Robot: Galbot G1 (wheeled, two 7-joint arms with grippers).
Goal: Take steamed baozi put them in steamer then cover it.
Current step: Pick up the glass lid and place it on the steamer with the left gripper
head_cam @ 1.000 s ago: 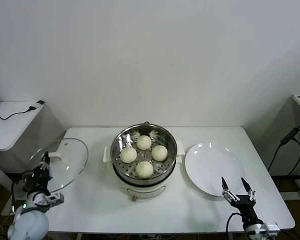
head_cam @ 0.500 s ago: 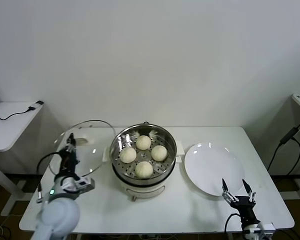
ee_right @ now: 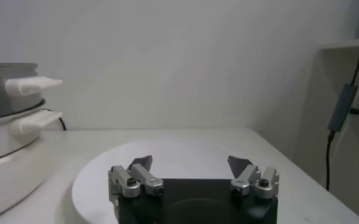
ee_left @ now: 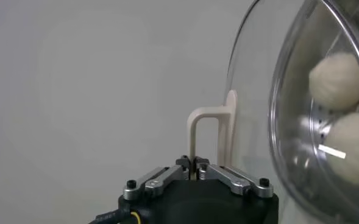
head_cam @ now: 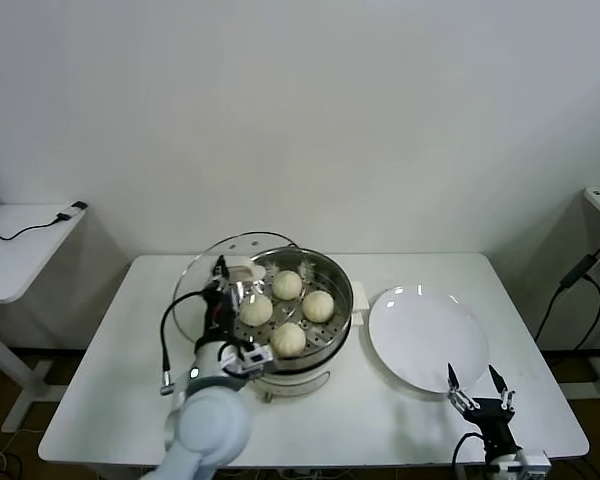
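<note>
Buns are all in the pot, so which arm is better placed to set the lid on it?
Left. The left gripper grips the lid by its handle, partly over the pot. The right gripper sits open, near the table's front edge.

Shiny perforated steel steamer (head_cam: 325, 272), clear glass cover (head_cam: 198, 275) (handle seemingly plastic), smooth matt baozi (head_cam: 288, 337).

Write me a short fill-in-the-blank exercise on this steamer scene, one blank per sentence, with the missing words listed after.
1. The steamer holds ____ steamed baozi.
2. The left gripper is shut on the handle of the glass ____, carried beside the pot's left rim.
3. The white plate to the right of the steamer is ____.
4. The right gripper, parked near the table's front edge, has its fingers ____.

Missing words: four; cover; empty; open
</note>
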